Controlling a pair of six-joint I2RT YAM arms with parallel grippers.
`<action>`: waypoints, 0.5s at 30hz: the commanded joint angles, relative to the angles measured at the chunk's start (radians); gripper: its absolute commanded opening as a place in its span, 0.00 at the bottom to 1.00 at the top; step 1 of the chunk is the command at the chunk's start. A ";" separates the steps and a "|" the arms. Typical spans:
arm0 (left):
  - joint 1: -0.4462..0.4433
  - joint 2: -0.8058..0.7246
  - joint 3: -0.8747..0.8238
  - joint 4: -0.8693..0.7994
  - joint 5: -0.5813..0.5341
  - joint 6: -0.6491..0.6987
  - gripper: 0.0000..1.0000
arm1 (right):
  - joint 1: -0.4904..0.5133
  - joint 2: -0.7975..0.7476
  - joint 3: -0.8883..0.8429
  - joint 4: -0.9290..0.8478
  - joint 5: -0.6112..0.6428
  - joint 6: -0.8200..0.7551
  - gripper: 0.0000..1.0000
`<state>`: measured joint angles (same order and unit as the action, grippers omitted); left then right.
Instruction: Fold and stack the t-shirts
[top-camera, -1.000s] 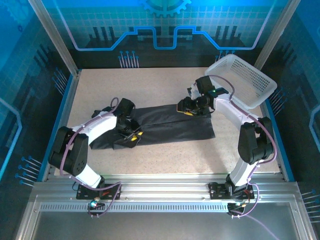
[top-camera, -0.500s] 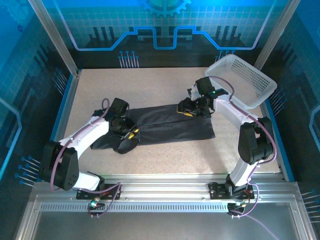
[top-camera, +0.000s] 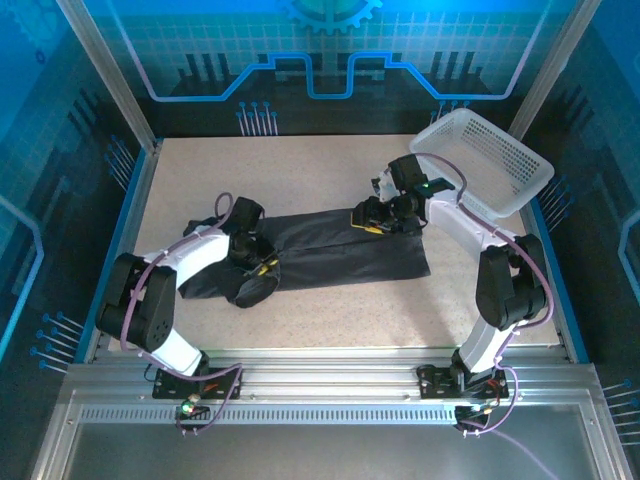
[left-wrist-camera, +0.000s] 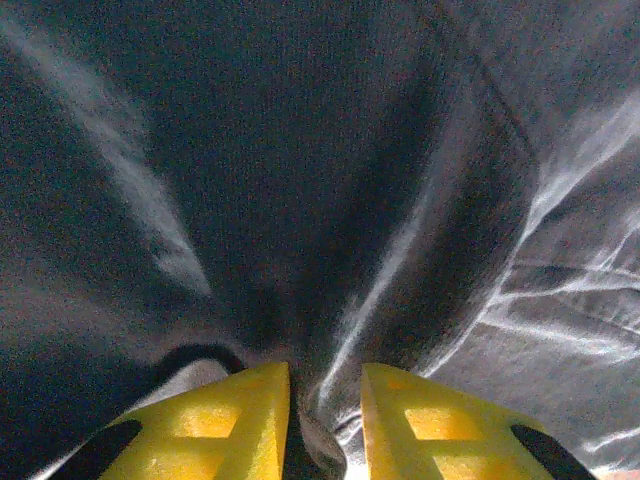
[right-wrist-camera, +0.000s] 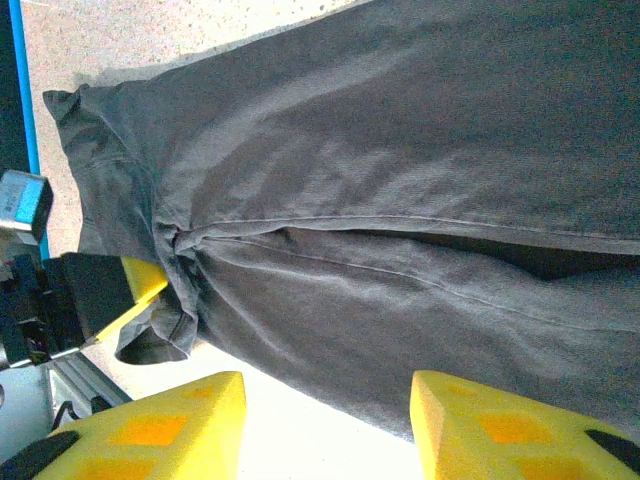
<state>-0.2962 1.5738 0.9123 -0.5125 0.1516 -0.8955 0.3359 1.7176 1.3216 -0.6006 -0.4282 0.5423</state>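
Though the black t-shirt (top-camera: 340, 255) lies in a long strip mid-frame, we judge cross-folds and stacking undone; our left end effector (left-wrist-camera: 322, 400) is part open at its cloth, our right end effector (right-wrist-camera: 325, 405) gapes wide.

The top external view is taken from above and behind the arm bases (top-camera: 330, 380), faced down and forward, and the whole bench (top-camera: 330, 170) is covered from afar. The left wrist view is set very near the t-shirt (left-wrist-camera: 300, 180), with the left end effector (left-wrist-camera: 325, 395) at its bottom edge. The right wrist view is set further back and faced along the cloth, with the right end effector (right-wrist-camera: 328, 410) at its bottom edge. The t-shirt is shared by all three views.
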 joint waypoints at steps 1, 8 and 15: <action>-0.045 -0.036 -0.070 0.004 0.068 -0.046 0.21 | 0.012 -0.031 -0.018 0.010 -0.020 0.007 0.48; -0.124 -0.068 -0.139 0.054 0.104 -0.139 0.17 | 0.017 -0.018 -0.005 0.018 -0.021 0.013 0.48; -0.112 -0.166 -0.143 -0.012 0.113 -0.140 0.21 | 0.025 -0.016 -0.014 0.028 -0.028 0.013 0.48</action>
<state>-0.4271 1.4788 0.7773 -0.4736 0.2516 -1.0267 0.3424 1.7142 1.3144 -0.5888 -0.4282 0.5495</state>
